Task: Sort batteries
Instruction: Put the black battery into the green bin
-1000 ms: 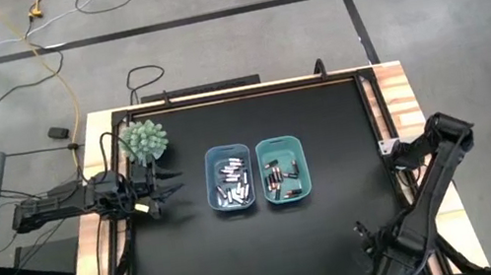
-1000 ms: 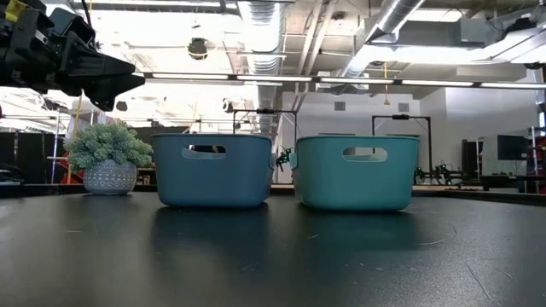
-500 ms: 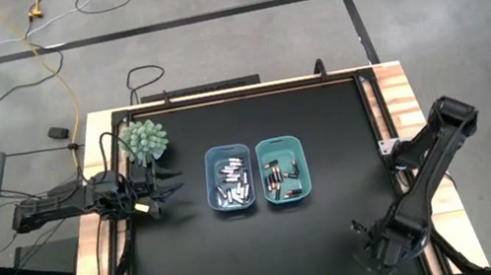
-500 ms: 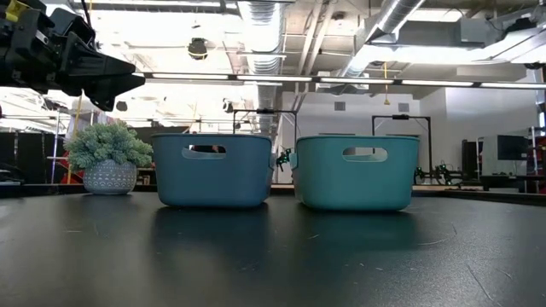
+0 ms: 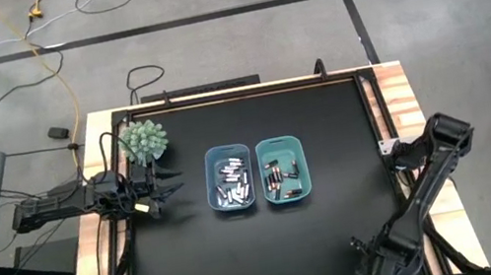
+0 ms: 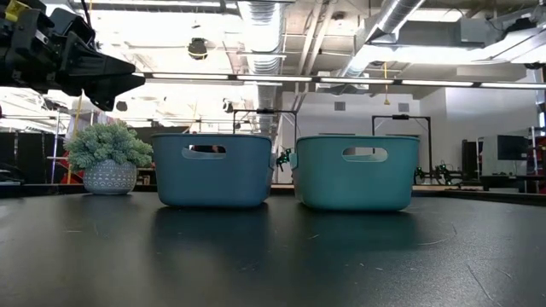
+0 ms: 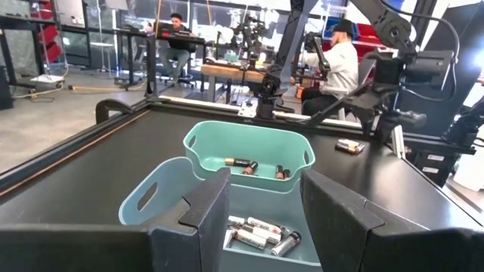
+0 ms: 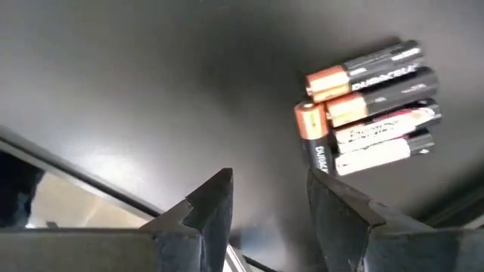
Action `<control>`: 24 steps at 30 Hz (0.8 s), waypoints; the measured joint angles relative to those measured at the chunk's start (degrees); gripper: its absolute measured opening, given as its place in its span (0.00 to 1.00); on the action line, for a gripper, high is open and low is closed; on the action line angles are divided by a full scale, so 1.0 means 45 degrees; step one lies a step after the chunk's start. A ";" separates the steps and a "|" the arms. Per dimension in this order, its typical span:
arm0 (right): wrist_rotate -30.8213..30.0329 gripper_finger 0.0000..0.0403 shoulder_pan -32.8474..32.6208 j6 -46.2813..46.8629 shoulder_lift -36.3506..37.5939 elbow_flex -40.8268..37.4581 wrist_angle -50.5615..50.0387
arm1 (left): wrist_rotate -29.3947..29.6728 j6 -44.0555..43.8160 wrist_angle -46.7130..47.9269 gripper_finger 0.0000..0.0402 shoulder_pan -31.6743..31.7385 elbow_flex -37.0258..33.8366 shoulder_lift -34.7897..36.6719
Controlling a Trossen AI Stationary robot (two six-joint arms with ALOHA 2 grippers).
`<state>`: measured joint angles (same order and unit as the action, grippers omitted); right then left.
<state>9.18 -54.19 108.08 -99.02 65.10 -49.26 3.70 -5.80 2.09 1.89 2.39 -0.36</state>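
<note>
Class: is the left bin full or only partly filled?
Partly filled: silvery batteries cover only the floor of the left bin.

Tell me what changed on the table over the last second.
Only the right arm moved: its elbow swung out toward the table's right edge and back, while the right hand sank toward the table and toward the near edge, jaws apart, holding nothing. The left hand, both bins and the plant stayed put.

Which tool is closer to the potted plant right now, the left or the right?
Left. The left tool hangs just beside the potted plant, while the right tool is at the table's opposite near corner.
</note>
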 joint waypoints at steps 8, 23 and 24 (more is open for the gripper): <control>0.0248 0.46 0.0044 -0.1331 -0.0840 0.0005 0.0454 | -0.0017 0.0004 -0.0006 0.39 0.0000 0.0000 0.0000; 0.0498 0.45 0.0073 -0.1340 -0.0825 0.0738 -0.0766 | -0.0014 0.0005 -0.0012 0.39 0.0000 0.0000 0.0000; 0.0498 0.45 0.0073 -0.1383 -0.0825 0.0736 -0.0842 | -0.0014 0.0005 -0.0010 0.39 0.0000 0.0000 0.0000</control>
<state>11.42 -53.87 101.86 -102.74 68.41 -53.05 3.64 -5.78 2.04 1.89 2.39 -0.36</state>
